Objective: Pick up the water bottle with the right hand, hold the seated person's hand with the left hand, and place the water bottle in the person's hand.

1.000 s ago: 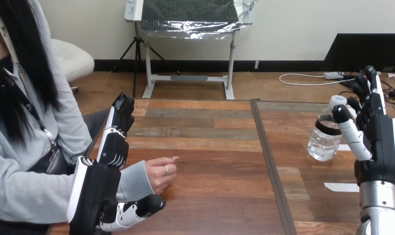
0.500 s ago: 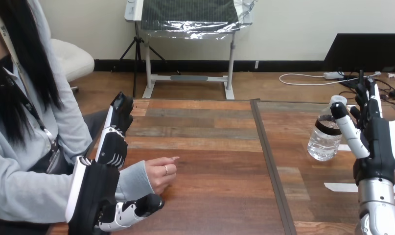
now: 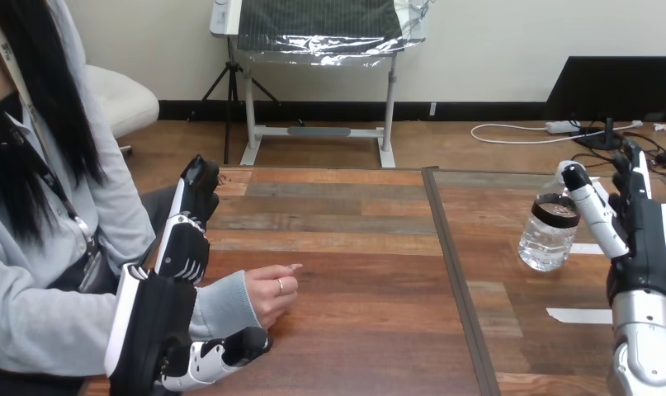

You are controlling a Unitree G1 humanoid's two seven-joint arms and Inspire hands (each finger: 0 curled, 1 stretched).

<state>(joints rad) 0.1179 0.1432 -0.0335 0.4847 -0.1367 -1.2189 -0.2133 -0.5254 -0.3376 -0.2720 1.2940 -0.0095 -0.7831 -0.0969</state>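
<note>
Reaching step: right hand (image 3: 640, 247), fingers straight and parted, at three o'clock of bottle (image 3: 547, 239) (left hand (image 3: 160, 326) straight-fingered astride wrist (image 3: 222, 304)); next, it should close round the bottle.

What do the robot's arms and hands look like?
Both the left robot hand and the right robot hand are black, with white shells on the back and black-and-white jointed fingers. The right forearm is a silver cylinder.

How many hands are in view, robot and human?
3: robot's left hand by the person's wrist, the person's hand on the table, robot's right hand beside the water bottle. Another may be hidden.
</note>
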